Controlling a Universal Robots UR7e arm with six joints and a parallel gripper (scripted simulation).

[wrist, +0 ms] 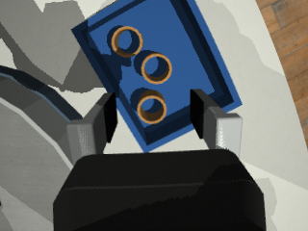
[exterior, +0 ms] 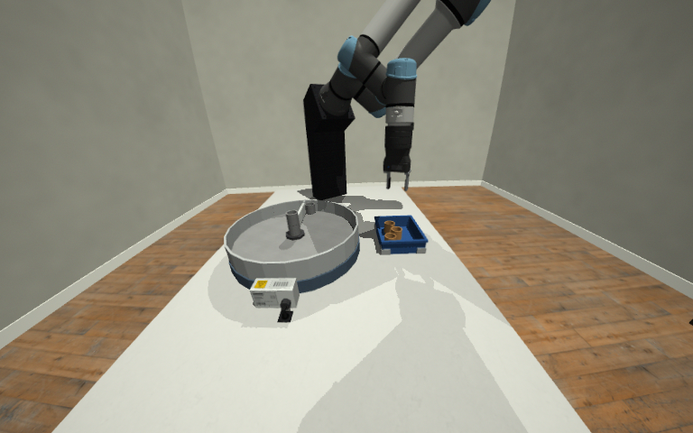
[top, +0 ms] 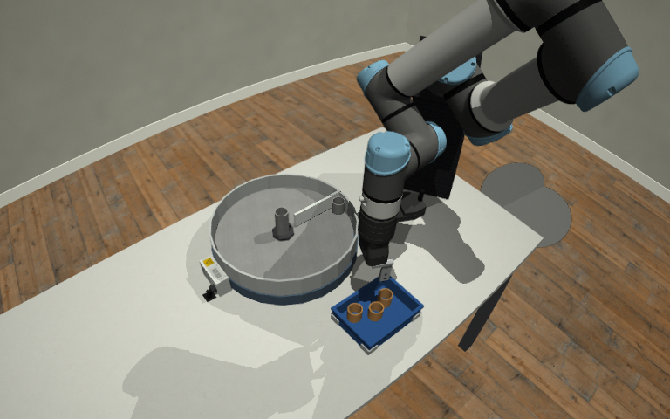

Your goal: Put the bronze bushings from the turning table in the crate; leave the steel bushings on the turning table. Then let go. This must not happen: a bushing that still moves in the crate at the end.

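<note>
Three bronze bushings (top: 354, 319) (exterior: 396, 234) (wrist: 152, 118) stand upright in the blue crate (top: 370, 334) (exterior: 414, 236) (wrist: 192, 64). One grey steel bushing (top: 338, 207) (exterior: 309, 209) stands on the turning table (top: 247, 249) (exterior: 265, 244) (wrist: 21, 149), near its wall beside the white bar. No bronze bushing shows on the turning table; the near wall may hide a strip of its floor. My gripper (top: 383, 272) (exterior: 397, 188) (wrist: 153, 106) is open and empty. It hangs well above the crate's level; in the wrist view one bushing appears between the fingers but lies far below them.
A grey centre post (top: 282, 224) (exterior: 292, 223) rises from the turning table. The white bar (top: 315, 210) (exterior: 301, 211) runs from near the post towards the raised rim. A white box (top: 215, 273) (exterior: 274, 295) sits outside the turning table. The crate is near the table top's edge.
</note>
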